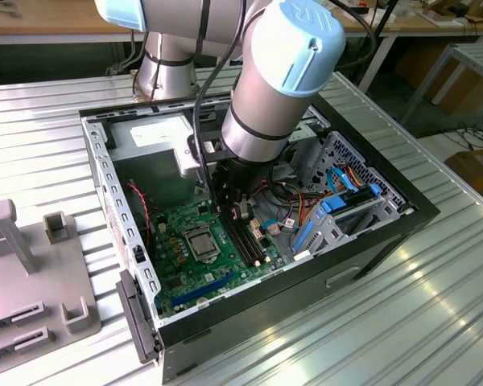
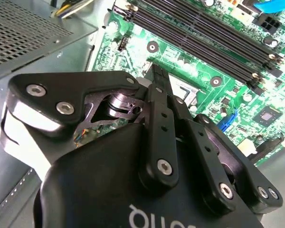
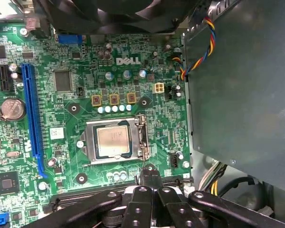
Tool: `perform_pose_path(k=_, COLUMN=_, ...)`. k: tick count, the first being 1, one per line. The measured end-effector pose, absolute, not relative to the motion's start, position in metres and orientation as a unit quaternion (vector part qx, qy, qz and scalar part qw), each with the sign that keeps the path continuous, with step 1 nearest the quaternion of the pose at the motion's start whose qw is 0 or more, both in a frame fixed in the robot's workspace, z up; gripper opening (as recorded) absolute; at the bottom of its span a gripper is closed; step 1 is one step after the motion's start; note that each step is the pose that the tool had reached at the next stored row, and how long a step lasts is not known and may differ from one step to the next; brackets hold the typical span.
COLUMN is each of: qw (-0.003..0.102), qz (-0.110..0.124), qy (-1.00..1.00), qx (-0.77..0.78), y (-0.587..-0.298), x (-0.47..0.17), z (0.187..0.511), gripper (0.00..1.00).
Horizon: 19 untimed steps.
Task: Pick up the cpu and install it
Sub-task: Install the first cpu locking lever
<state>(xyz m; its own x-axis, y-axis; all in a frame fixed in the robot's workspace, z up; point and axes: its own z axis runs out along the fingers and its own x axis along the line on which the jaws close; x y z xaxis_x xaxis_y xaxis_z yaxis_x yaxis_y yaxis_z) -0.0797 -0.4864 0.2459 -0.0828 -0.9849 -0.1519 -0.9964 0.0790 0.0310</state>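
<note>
The cpu (image 1: 201, 240) (image 3: 113, 141), a small silver square, lies flat inside its metal-framed socket (image 3: 141, 142) on the green motherboard (image 1: 177, 265) (image 3: 61, 137) in the open computer case. My gripper (image 1: 240, 211) (image 3: 149, 175) (image 2: 155, 76) hangs just above the board beside the socket, on the side of the memory slots. Its two black fingertips are pressed together with nothing between them. The gripper is apart from the cpu.
Black memory slots (image 2: 204, 38) run next to the socket. A long blue card slot (image 3: 32, 114), a grey power supply box (image 3: 237, 95) with coloured wires, and a drive cage with blue tabs (image 1: 342, 201) crowd the case. Grey fixtures (image 1: 32, 273) stand on the exterior view's left.
</note>
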Motion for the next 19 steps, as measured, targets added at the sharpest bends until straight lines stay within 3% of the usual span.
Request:
perform_pose_path(k=12, qw=0.044, qz=0.062, qy=0.733, qx=-0.676, y=-0.4871, x=-0.0795, z=0.2458, gripper=0.11)
perform_pose_path(k=19, qw=0.034, qz=0.051, qy=0.734, qx=-0.676, y=-0.4927, x=-0.0796, z=0.2458, gripper=0.11)
